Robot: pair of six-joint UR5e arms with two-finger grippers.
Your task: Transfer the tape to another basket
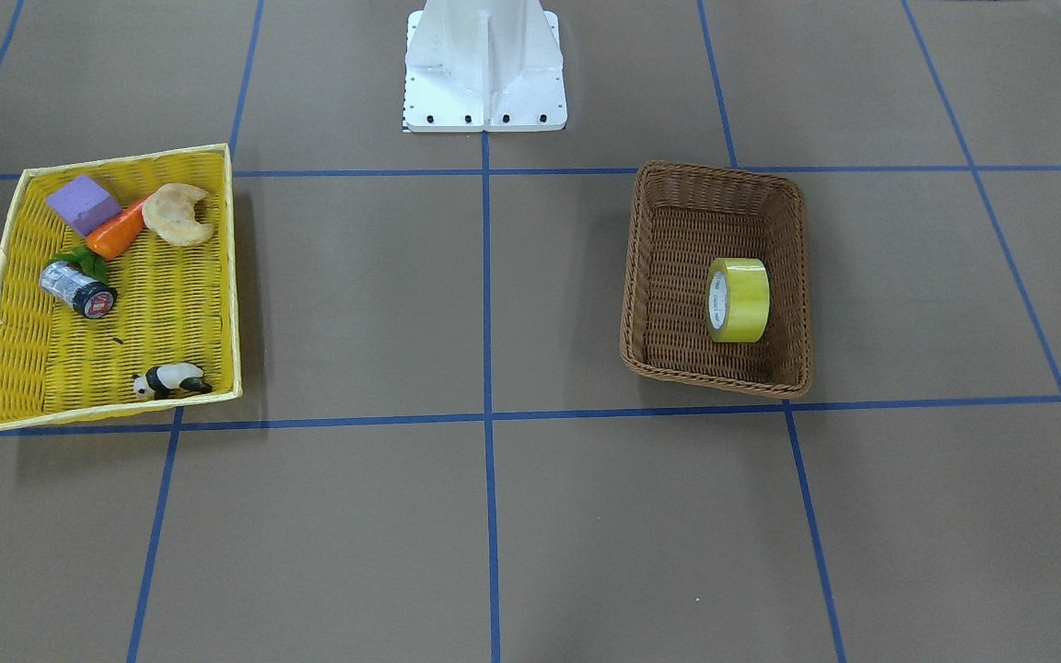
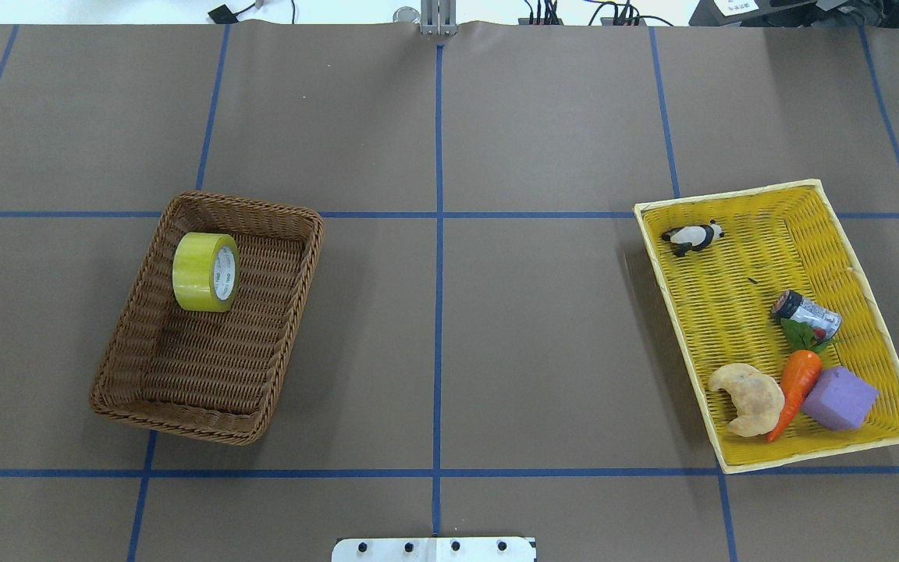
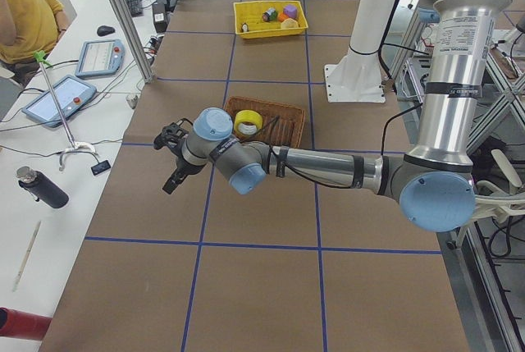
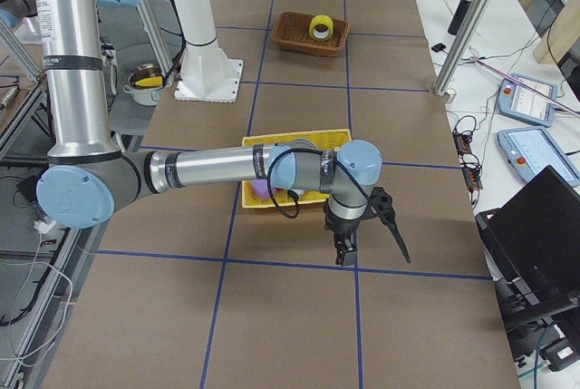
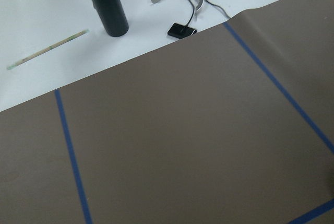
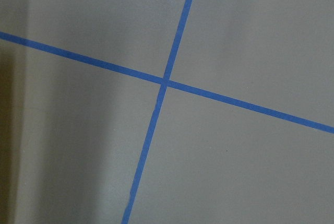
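Observation:
The yellow tape (image 1: 738, 299) stands on its edge inside the brown wicker basket (image 1: 715, 170), near the wall farthest from the robot. It also shows in the overhead view (image 2: 205, 272) in the same basket (image 2: 243, 204). My left gripper (image 3: 170, 163) shows only in the exterior left view. It hangs over bare table beyond the basket's outer side, apart from the tape (image 3: 248, 123). My right gripper (image 4: 372, 244) shows only in the exterior right view, over bare table just outside the yellow basket (image 4: 299, 135). Both grippers are open.
The shallow yellow basket (image 2: 730, 195) holds a toy panda (image 2: 693, 236), a small can (image 2: 807, 312), a carrot (image 2: 797, 382), a croissant (image 2: 750, 398) and a purple block (image 2: 840, 398). The white robot base (image 1: 484, 64) stands at the middle of the table's back edge. A black bottle (image 5: 106, 2) stands off the mat.

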